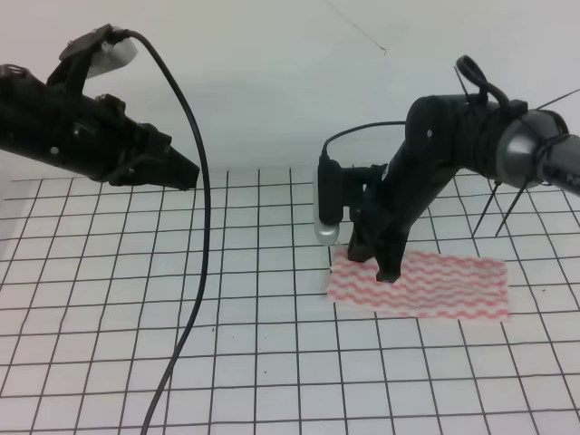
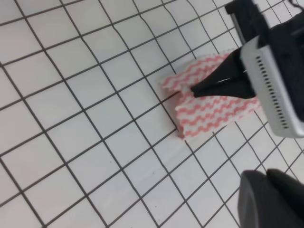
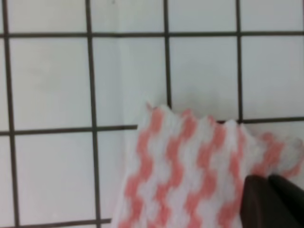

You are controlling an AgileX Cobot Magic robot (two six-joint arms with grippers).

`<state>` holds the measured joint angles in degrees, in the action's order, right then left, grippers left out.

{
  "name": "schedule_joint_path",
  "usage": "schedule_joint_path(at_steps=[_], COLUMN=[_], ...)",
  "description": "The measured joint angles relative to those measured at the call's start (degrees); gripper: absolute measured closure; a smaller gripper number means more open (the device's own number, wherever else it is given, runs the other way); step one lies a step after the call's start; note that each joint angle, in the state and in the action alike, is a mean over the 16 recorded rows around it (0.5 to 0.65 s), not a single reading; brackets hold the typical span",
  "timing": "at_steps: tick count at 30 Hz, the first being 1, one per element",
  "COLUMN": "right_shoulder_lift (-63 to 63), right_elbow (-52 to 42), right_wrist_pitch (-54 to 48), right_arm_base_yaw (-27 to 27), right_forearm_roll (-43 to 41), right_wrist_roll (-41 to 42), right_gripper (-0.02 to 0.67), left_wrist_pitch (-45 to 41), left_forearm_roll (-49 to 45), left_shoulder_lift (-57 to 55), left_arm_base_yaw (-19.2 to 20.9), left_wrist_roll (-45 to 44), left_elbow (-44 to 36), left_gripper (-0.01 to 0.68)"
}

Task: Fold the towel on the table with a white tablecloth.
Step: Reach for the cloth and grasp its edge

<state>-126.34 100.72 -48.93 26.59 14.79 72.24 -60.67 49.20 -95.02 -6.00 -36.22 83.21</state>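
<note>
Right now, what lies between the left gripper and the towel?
Only bare gridded tablecloth lies between the left gripper and the towel, besides a hanging black cable. The high view shows this.

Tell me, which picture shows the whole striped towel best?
The exterior high view: the towel lies there nearly edge to edge on the gridded tablecloth, with only the right pincer covering a bit. The left wrist view catches one end, partly hidden; the right wrist view shows only a blurred close-up corner.
</note>
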Motion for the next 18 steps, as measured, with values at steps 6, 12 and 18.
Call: schedule_joint_path(at_steps=[6,12,18], right_shoulder_lift=[-1.12,-1.88,-1.58], right_elbow=[0.35,0.35,0.38], right_wrist_pitch=[0.36,0.73,1.29], right_arm_base_yaw=[-0.04,-0.04,-0.04], right_forearm_roll=[-1.17,-1.67,-2.16], right_wrist_roll=[-0.16,-0.98,-3.21], right_gripper=[0.646,0.625,0.535], left_wrist_pitch=[-0.12,-0.21,-0.4], left_forearm_roll=[0.17,0.24,0.29], left_shoulder_lift=[0.0,0.0,0.0], left_arm_base_yaw=[0.0,0.0,0.0], left_wrist_roll=[-0.31,-0.31,-0.31], left_elbow=[0.0,0.0,0.0], left_gripper=[0.673,0.673,0.673])
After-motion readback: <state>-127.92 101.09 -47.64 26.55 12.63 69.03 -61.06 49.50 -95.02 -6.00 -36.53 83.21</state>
